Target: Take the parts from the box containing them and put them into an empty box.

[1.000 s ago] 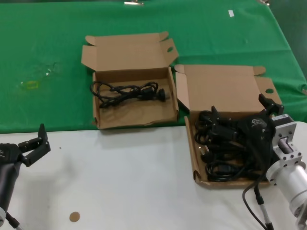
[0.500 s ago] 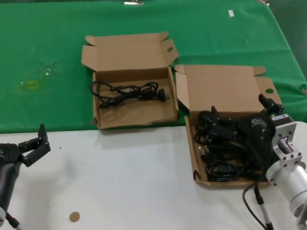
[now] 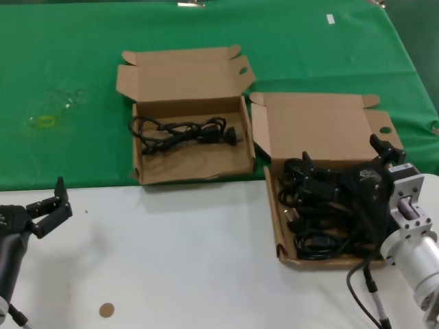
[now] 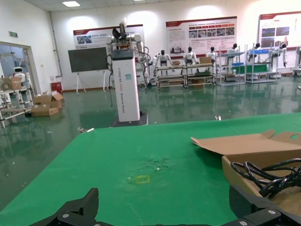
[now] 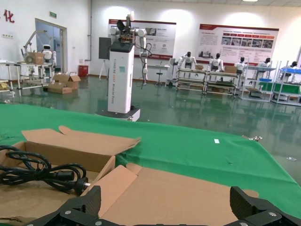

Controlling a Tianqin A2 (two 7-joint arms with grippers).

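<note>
Matt brown corrugated cardboard for both mailer boxes: the box of cables (image 3: 276,226) with clean edges, the other box (image 3: 140,154) with a frayed, whitish front edge. Black rubbery sheathing on the piled cables (image 3: 319,219) and on the single cable (image 3: 182,131), faint sheen on the moulded plugs. Green cloth (image 3: 68,89), felt-like, matt, slightly scuffed. Smooth white tabletop (image 3: 171,260), dull finish. Matt black plastic on left gripper (image 3: 48,205) and right gripper (image 3: 343,168); brushed bare metal on the right wrist housing (image 3: 411,240).
</note>
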